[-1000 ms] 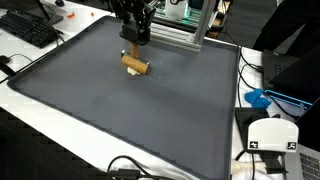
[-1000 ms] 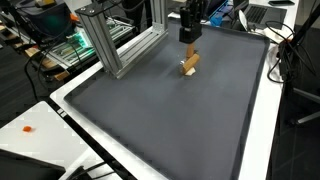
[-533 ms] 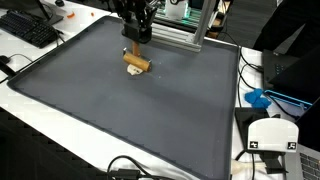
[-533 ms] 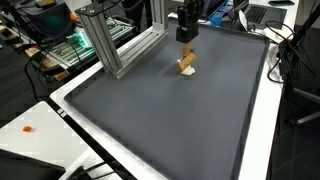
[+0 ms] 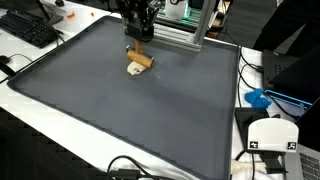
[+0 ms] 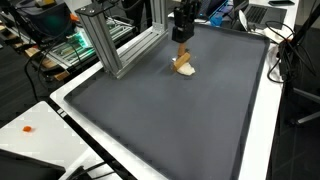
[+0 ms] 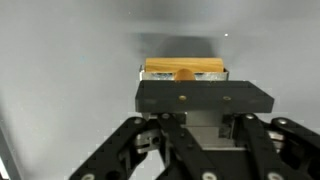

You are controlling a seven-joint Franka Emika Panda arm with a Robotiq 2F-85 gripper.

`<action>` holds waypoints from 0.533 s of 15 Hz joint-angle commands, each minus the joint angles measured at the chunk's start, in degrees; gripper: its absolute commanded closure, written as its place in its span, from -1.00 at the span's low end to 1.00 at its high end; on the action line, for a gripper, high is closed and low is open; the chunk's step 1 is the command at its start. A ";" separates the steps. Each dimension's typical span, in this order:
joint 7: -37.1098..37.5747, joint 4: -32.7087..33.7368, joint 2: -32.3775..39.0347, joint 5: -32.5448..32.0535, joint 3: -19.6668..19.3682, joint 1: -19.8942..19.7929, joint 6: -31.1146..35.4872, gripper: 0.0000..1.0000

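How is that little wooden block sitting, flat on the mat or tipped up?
Tipped. In both exterior views the wooden block slants: its upright handle pinched in the half-open fingers, lower end near the grey mat.

A robotics lab bench: a black gripper (image 5: 140, 44) hangs over a dark mat (image 5: 120, 110) spread across a white desk (image 5: 25, 112), with an aluminium extrusion frame (image 6: 108, 42) bolted at the mat's far edge. In an exterior view a keyboard (image 5: 28, 28) sits at upper left and loose cables (image 5: 128, 166) trail along the bottom; green light shines on a metal-slatted bench at left.
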 commanded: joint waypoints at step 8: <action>17.64 -1.56 -0.15 -2.39 -1.20 1.24 3.20 0.57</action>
